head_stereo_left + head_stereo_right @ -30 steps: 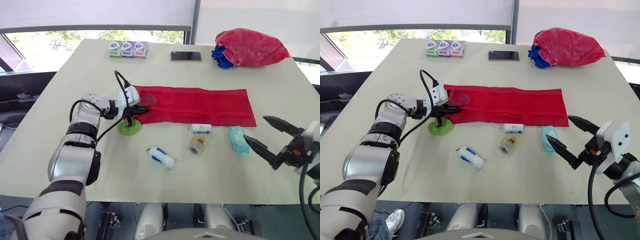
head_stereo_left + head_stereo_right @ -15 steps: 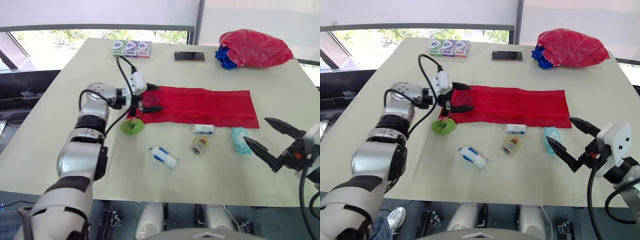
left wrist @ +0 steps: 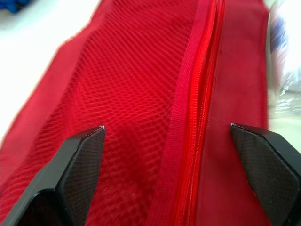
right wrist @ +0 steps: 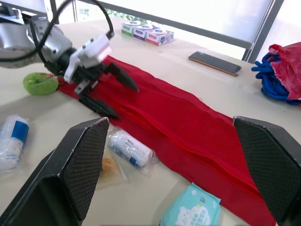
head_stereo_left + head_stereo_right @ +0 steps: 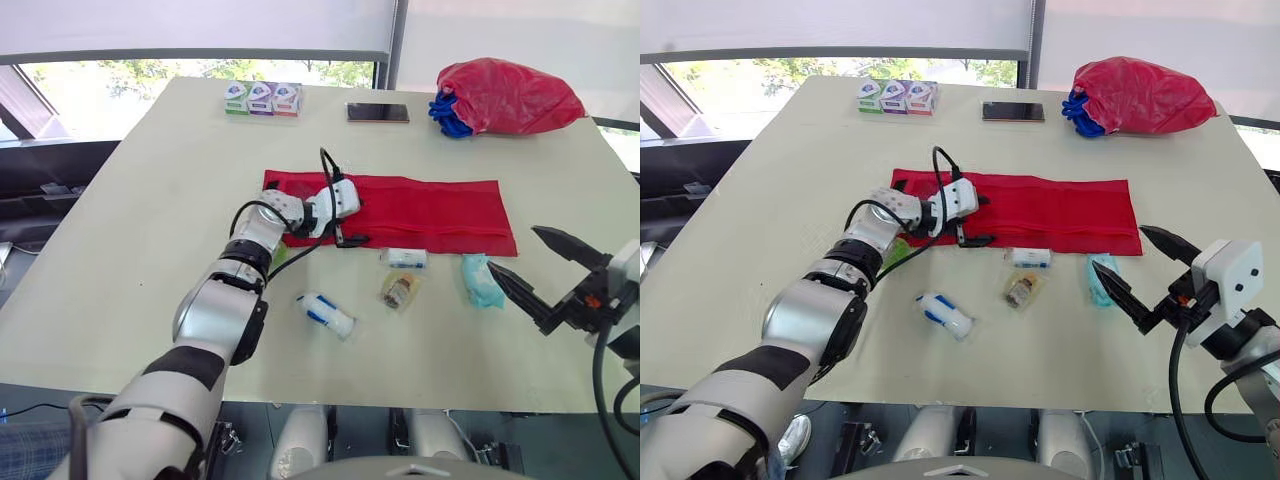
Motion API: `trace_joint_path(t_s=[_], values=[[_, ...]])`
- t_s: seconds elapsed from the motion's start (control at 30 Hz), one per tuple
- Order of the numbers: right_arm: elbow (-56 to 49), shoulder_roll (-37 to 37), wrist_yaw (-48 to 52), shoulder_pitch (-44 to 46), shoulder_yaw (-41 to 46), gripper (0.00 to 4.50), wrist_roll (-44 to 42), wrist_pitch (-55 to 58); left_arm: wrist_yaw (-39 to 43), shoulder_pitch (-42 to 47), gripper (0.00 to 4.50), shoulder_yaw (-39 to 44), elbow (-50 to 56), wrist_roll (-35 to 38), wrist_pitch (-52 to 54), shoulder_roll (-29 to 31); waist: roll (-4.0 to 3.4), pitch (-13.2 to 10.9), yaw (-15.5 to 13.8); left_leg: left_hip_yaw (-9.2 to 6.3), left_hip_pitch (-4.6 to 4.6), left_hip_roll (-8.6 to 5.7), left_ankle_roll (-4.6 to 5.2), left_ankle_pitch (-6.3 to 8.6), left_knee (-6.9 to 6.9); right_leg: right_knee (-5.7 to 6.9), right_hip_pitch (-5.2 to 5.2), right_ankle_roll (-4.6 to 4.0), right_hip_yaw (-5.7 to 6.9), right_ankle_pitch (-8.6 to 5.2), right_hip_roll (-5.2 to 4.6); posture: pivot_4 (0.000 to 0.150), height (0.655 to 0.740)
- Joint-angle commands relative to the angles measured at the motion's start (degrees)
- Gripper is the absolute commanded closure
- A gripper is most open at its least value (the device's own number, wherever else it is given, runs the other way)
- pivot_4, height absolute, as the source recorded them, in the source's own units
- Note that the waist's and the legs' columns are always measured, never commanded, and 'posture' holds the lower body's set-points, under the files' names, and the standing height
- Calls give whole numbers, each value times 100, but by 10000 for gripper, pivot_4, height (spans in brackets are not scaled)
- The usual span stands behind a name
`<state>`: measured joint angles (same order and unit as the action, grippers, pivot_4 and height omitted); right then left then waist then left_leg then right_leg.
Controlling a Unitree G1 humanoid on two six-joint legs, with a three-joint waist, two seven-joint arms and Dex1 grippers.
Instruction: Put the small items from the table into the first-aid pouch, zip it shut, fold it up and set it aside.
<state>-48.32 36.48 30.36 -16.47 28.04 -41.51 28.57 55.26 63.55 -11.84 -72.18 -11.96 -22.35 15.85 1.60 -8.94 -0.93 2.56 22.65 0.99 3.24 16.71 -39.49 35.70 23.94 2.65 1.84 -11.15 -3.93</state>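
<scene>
Your left gripper (image 5: 355, 223) hangs spread wide over the left end of the red mesh pouch (image 5: 430, 210), grasping nothing. Its arm covers most of the green ring (image 4: 41, 83). At the pouch's 6 o'clock lie a bandage roll (image 5: 325, 314), a bagged vial (image 5: 398, 291), a white packet (image 5: 404, 258) and a teal wipes pack (image 5: 482, 281). Your right gripper (image 5: 514, 250) gapes empty near the wipes.

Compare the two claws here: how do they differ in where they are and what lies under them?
The left claw is over the red pouch, its fingers straddling the zipper. The right claw is off the pouch, near the right edge of the table, beside the teal packet. The left claw sits close to the fabric, while the right claw seems held higher. Both are open and empty.
</scene>
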Motion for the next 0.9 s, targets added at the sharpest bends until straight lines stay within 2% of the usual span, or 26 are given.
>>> trace_joint_path(t_s=[0.03,0.1,0.13,0.17,0.2,0.37,0.43,0.57,0.7,0.9], values=[[-279,29,-129,-45,208,0,-52,-60,-365,286,2571,65,-158,-48,61,-163,0,0,-6,-1,0,-1,0,0,0,1,0,0,1,0,0,1500,7400],[-323,1,-183,-92,188,0,-37,-72,-419,347,7508,67,-210,-71,95,-236,0,0,-3,-2,0,1,0,0,0,1,0,1,1,0,0,1500,7400],[-346,-14,-212,-115,167,0,-22,-82,-422,387,12238,38,-231,-104,119,-284,0,0,-1,-1,0,1,0,0,0,1,-1,0,1,0,-1,1500,7400],[-361,-21,-233,-131,153,0,-14,-90,-424,415,14415,18,-246,-130,133,-317,0,0,0,-1,0,1,0,0,0,0,0,0,1,0,-1,1500,7400],[-369,-24,-252,-139,140,0,-7,-96,-436,435,21028,-9,-264,-176,136,-338,0,0,2,0,0,-1,0,0,0,0,0,0,1,0,-1,1500,7400],[-429,-51,-340,-191,158,0,-2,-106,-491,467,40151,-129,-345,-435,216,-304,0,0,3,-1,0,-4,0,0,0,1,0,0,1,0,0,1500,7400],[-464,-74,-356,-257,170,0,1,-119,-456,475,44234,-120,-356,-456,229,-262,0,0,4,-1,0,-2,0,0,0,1,0,0,1,0,1,1500,7400],[-460,-95,-370,-309,118,0,54,-159,-189,502,44234,39,-357,-307,341,-238,0,0,7,0,0,1,0,0,0,1,0,0,1,0,0,1500,7400],[-513,-3,-489,-185,-79,0,28,33,442,553,44234,200,-284,-115,405,-209,0,0,9,0,-1,0,0,0,0,1,0,0,1,0,1,1500,7400],[-710,403,-661,174,-734,0,-129,681,1144,583,44234,157,-119,-61,461,-131,0,1,10,0,-1,0,0,0,0,2,0,-2,0,0,0,1500,7400]])
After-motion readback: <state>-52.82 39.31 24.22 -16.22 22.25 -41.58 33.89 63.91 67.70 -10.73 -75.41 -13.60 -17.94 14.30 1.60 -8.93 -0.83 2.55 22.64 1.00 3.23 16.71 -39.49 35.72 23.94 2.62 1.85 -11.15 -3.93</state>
